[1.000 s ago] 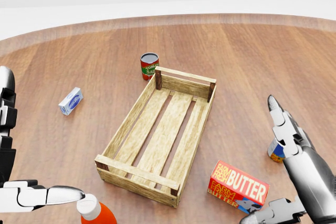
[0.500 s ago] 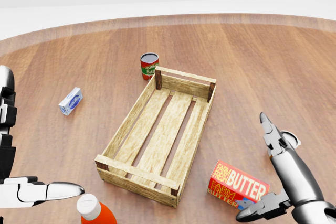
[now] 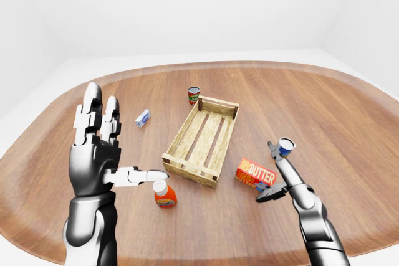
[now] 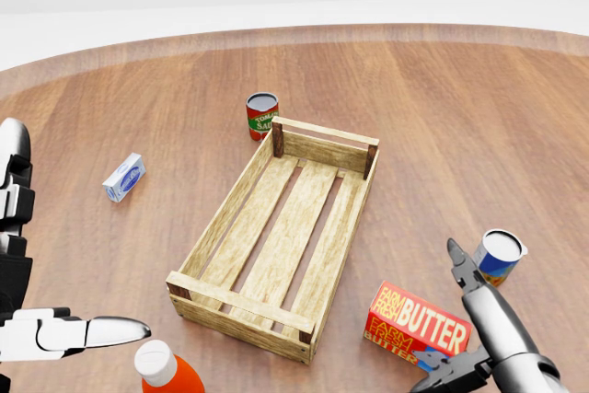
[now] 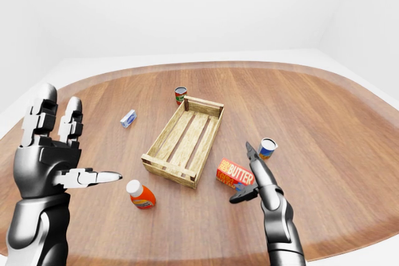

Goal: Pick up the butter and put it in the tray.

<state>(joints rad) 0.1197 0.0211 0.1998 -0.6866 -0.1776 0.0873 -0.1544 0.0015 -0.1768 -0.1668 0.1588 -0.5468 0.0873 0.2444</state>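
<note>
The butter (image 4: 419, 326) is a red box with white lettering, lying flat on the wooden table at the lower right of the head view, just right of the wooden slatted tray (image 4: 282, 229). My right hand (image 4: 460, 319) is open right beside the butter, its fingers (image 4: 463, 269) above the box's right end and its thumb (image 4: 451, 375) below it. My left hand (image 3: 100, 147) is open and raised at the left, fingers upright, holding nothing.
A red-and-green tomato can (image 4: 261, 115) stands above the tray's top end. A small blue-and-white box (image 4: 123, 177) lies at the left. An orange bottle with a white cap (image 4: 166, 370) stands under my left thumb. A blue can (image 4: 498, 257) stands just behind my right hand's fingers.
My right hand has dropped lower and moved slightly left, uncovering the blue can. My left hand has shifted slightly. The butter and tray have not moved.
</note>
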